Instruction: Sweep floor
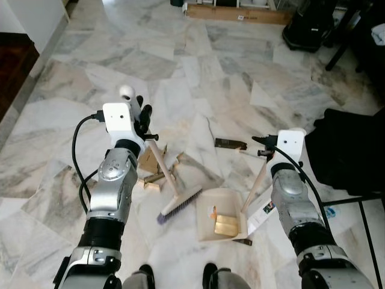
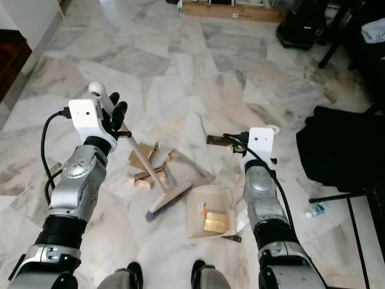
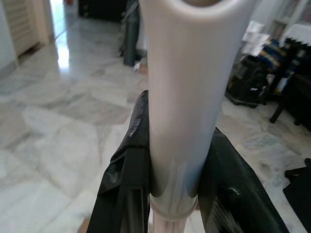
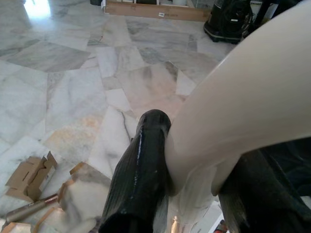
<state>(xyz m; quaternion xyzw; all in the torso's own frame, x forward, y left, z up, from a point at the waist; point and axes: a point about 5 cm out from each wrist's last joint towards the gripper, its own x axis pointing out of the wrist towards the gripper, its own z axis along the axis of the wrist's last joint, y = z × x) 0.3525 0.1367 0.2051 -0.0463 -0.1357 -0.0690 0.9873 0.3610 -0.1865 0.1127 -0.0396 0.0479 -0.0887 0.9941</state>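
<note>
Dustpan [image 1: 221, 221]: set on the marble floor [image 1: 180, 78]; a gold-coloured piece [image 1: 226, 226] is held inside it.
Broom [image 1: 178, 202]: bristles rested just left of the dustpan.
Left gripper [image 3: 170, 194]: clamped on the broom handle.
Right gripper [image 4: 189, 189]: closed around the dustpan handle.
Cardboard scraps [image 1: 150, 171]: scattered left of the dustpan, beyond the broom.

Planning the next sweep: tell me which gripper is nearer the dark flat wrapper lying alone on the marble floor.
Right. The right gripper, shut on the cream dustpan handle, sits just beside the dark flat wrapper. The left gripper, clamping the broom handle, is farther off across the cardboard scraps.
</note>
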